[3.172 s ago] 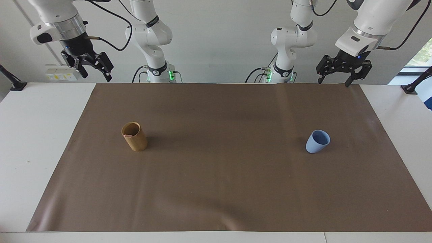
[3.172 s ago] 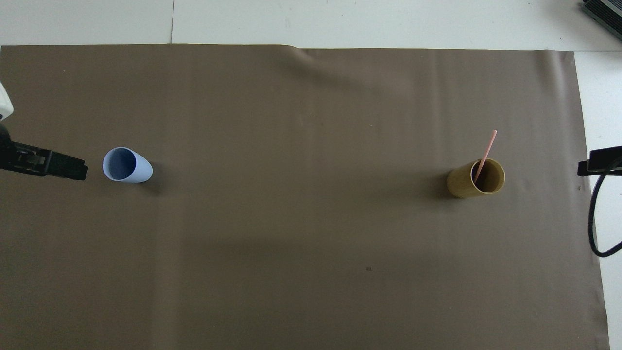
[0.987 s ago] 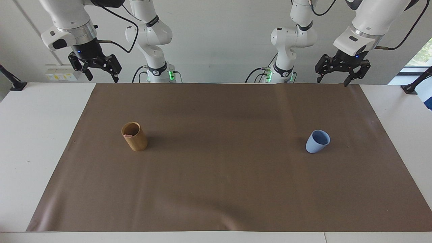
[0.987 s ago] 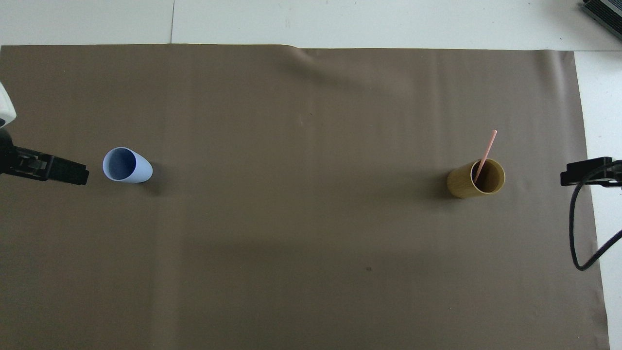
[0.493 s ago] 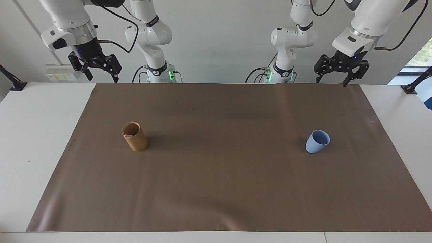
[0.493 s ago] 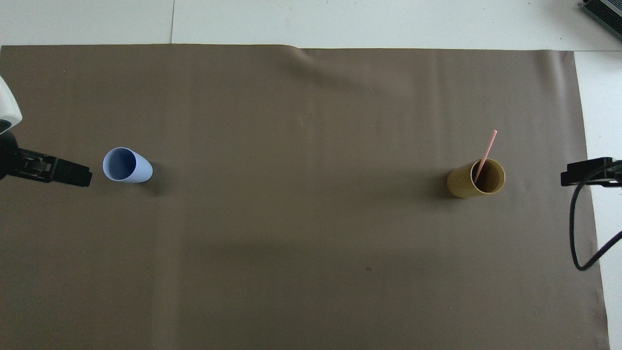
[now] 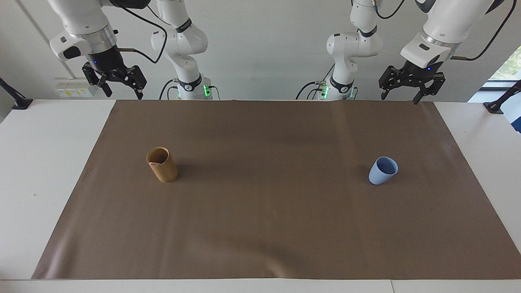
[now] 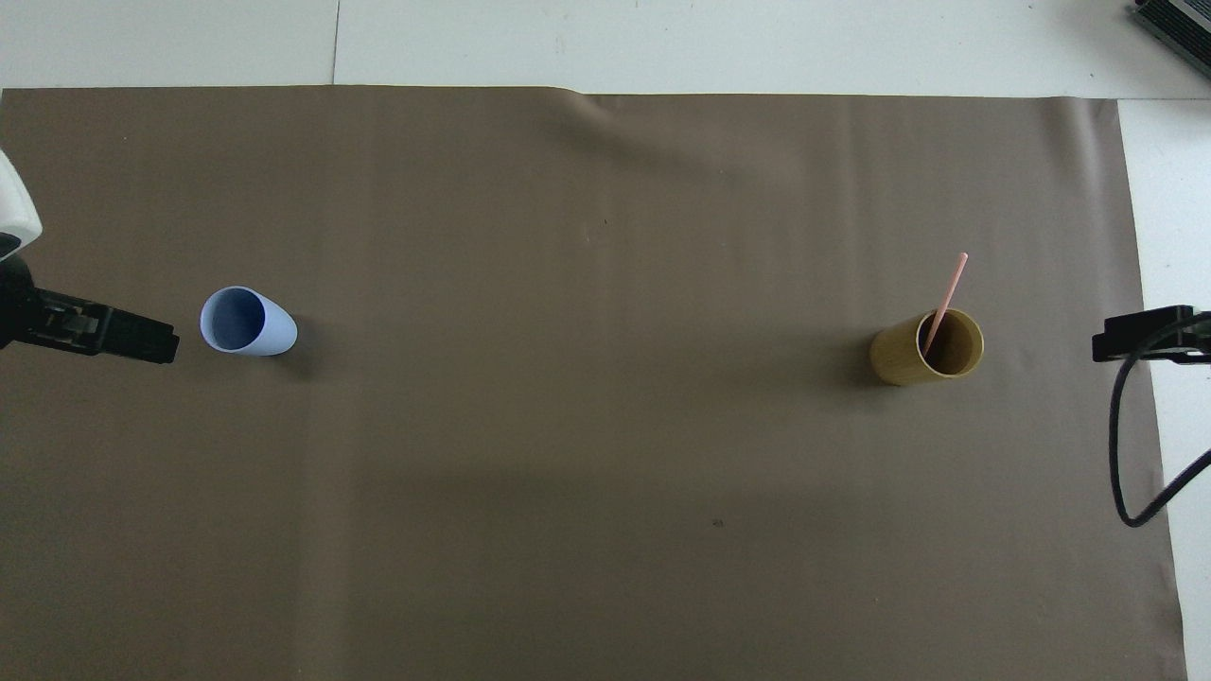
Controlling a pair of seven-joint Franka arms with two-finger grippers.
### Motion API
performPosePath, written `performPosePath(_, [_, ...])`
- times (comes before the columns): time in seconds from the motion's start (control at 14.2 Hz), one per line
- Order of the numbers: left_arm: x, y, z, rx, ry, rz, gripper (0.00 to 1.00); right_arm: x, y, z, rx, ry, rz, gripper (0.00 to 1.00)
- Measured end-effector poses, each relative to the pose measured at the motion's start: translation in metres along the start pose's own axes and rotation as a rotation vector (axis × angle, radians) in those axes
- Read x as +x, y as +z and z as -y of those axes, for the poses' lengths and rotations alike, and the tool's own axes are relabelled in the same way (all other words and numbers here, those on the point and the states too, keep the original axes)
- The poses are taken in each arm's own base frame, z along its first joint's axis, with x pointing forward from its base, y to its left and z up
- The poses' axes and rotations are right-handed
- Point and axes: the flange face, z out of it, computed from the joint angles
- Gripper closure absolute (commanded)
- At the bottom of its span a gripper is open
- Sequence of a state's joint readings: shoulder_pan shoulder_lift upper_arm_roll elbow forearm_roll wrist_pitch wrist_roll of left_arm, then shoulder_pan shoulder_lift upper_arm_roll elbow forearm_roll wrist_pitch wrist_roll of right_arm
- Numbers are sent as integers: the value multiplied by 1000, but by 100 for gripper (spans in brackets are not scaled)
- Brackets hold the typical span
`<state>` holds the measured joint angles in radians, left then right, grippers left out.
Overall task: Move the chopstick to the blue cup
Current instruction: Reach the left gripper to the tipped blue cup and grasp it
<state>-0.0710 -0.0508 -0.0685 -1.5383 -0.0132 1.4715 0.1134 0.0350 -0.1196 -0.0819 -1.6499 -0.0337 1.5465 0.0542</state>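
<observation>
1. Brown mat (image 7: 268, 203) spread over most of the white table (image 7: 36, 162), bare white strips showing at both ends.
2. Right gripper (image 7: 120, 87) raised over the mat's corner at about 11 o'clock in the facing view, fingers spread apart, gripping nothing; only a dark tip of it showing in the overhead view (image 8: 1140, 333).
3. Left gripper (image 7: 399, 97) raised over the mat's edge at about 1 o'clock in the facing view, fingers likewise spread apart and empty; in the overhead view (image 8: 123, 338) seeming just beside the blue cup, yet in the facing view high in the air and clear of it.
4. Tan cup (image 8: 925, 348) upright on the mat toward the right arm's end, at about 3 o'clock in the overhead view.
5. Blue cup (image 7: 383, 170) upright on the mat toward the left arm's end, at about 9 o'clock in the overhead view, well apart from the tan cup; inside apparently bare.
6. Chopstick (image 8: 949, 293) standing in the tan cup, leaning on its rim, pink upper end pointing toward 1 o'clock in the overhead view; in the facing view probably only a pink sliver at the rim.
</observation>
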Motion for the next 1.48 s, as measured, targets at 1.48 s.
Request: performPosePath(1.48, [50, 186, 112, 10, -26, -112, 0, 0, 2, 0, 0, 0, 3, 0])
